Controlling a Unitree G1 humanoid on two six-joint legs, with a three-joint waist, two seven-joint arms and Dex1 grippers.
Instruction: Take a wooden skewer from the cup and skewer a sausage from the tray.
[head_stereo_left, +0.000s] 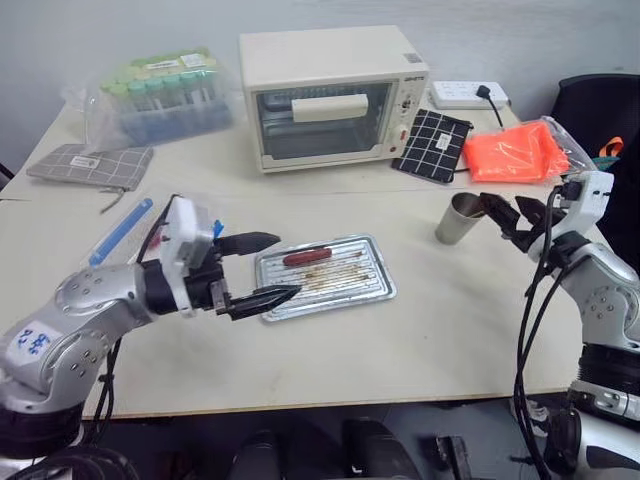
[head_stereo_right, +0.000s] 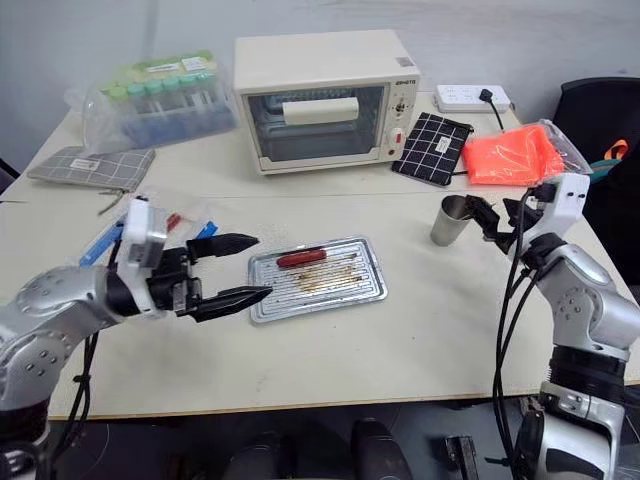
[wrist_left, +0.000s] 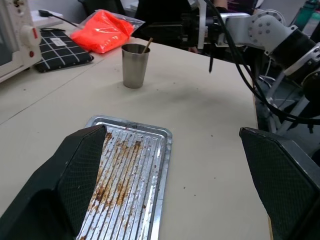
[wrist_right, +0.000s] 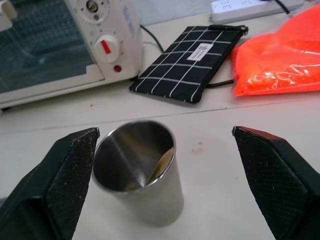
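Two pincers are up over the surface, both spread wide and holding nothing. The right pincer (head_stereo_left: 518, 215) hangs level just to the right of the cup (head_stereo_left: 461, 218), its fingers pointing at the rim; my guess is that it is lined up to reach in for the wooden skewer (wrist_right: 159, 166), which leans against the inside wall of the cup with its tip near the rim. The spread looks far wider than so thin a stick needs, so a fine pinch will probably be called for.

The left pincer (head_stereo_left: 252, 272) hovers at the near left edge of the tray (head_stereo_left: 372, 285), open and pointed along it, likely waiting to steady the tray or the sausage (head_stereo_left: 306, 256). The sausage lies on the far left part of the tray floor, among brown grease streaks.

Cup and tray stand well apart, with bare surface (head_stereo_left: 420, 340) between them, so nothing blocks either reach. Farther back sit a toaster oven (head_stereo_left: 330, 95), a black checked pouch (head_stereo_left: 432, 145), an orange bag (head_stereo_left: 512, 152) and a power strip (head_stereo_left: 465, 95). At the far left are a box of tubes (head_stereo_left: 165, 95) and a grey pouch (head_stereo_left: 88, 163). The orange bag lies just behind the right arm's path but does not cross it.
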